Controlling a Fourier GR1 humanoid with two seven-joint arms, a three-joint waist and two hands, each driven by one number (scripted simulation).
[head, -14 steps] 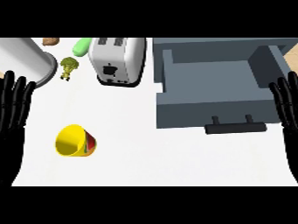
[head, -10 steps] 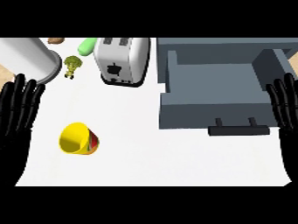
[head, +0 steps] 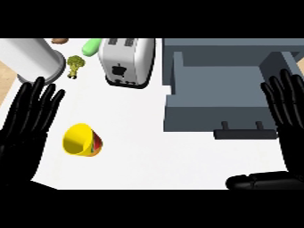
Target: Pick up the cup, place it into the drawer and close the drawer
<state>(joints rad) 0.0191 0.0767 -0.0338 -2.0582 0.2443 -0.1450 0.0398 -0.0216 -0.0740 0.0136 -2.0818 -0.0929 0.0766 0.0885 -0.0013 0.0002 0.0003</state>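
I see both of my robot hands low over the white desk (head: 180,156), fingers straight and spread, grasping nothing. The left robot hand (head: 19,133) shows at the lower left, fingers pointing away from me. The right robot hand (head: 296,120) shows at the lower right, fingers up, its thumb lying across the bottom edge.

Just right of the left robot hand stands the cup (head: 82,141), yellow, upright with the mouth facing up; I can't tell whether they touch. It is well apart from the right robot hand.

Just left of the right robot hand's fingers is the drawer (head: 210,116), grey and pulled open, its handle (head: 245,133) on the near front.

Farther off, beyond the left robot hand's fingertips, stands a white cylinder (head: 29,55). Right of it lies broccoli (head: 74,65), then a toaster (head: 126,60). A green item (head: 92,45) and a brown one (head: 59,41) lie at the far edge.
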